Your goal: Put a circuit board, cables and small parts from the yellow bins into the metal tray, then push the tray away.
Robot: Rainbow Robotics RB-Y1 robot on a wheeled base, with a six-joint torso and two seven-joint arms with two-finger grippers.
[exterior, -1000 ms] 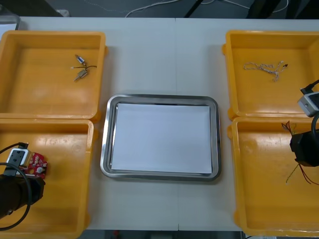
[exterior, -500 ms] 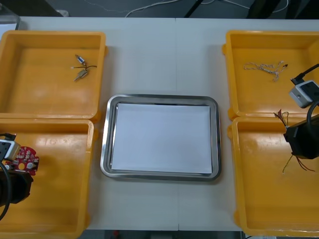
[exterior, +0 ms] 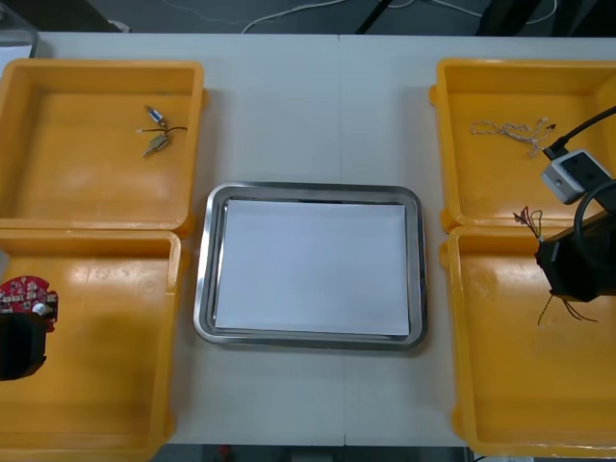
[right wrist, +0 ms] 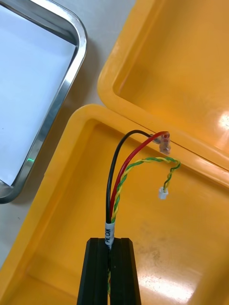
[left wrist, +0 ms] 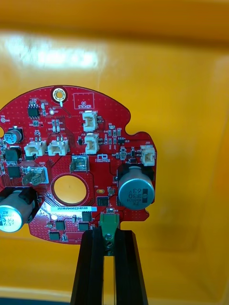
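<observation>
Left fingers (left wrist: 90,271) pinch the board (left wrist: 71,162) by a green tab on its rim, so its face hangs clear over the near-left bin (exterior: 115,385), at 9 o'clock from the tray (exterior: 202,289). Parts (exterior: 154,130) lie in the far-left bin (exterior: 58,173) at 11 o'clock. The tray sits mid-tabletop (exterior: 308,115), white inside, within reach of both arms. A twisted cable (exterior: 510,130) lies in the far-right bin (exterior: 500,192) at 1 o'clock. At 3 o'clock, right fingers (right wrist: 95,271) clamp a red-and-yellow cable (right wrist: 117,190) near its labelled end, leads arching free over the near-right bin (exterior: 491,385), probably so it drops cleanly into the tray.
</observation>
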